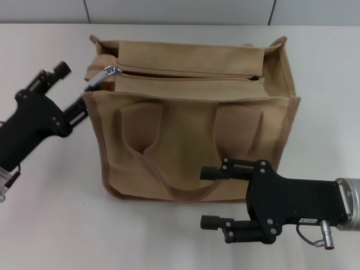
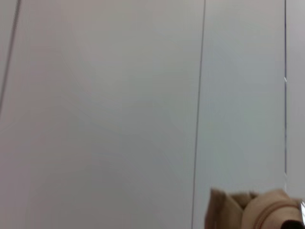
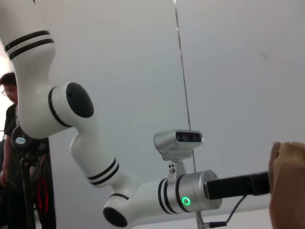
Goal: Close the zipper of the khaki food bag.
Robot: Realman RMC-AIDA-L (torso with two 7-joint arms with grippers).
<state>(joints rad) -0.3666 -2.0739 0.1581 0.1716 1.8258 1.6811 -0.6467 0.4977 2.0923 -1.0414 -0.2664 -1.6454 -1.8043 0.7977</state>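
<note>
Nearest the camera, the right gripper (image 1: 209, 197) hangs low in front of the khaki food bag (image 1: 191, 152), its two black fingers (image 1: 216, 173) spread well apart and empty, pointing toward the robot's left, just clear of the bag's front panel. The bag stands upright on the white table (image 1: 56, 214), roughly centred, with one flat loop handle (image 1: 185, 191) drooping down its front face. Farther back, on the robot's left, the left gripper (image 1: 73, 95) reaches toward the bag's left end; its fingers stand spread, one above and one beside the corner, holding nothing. Along the top panel runs the zipper (image 1: 185, 74), standing open over most of its length, with the silver pull tab (image 1: 111, 71) lying at the left end, at the tip of the left gripper's lower finger. In the left wrist view only the bag's end (image 2: 252, 210) shows against a pale wall (image 2: 119, 95). The right wrist view shows the left arm (image 3: 143, 200) and a bag edge (image 3: 288, 186).
</note>
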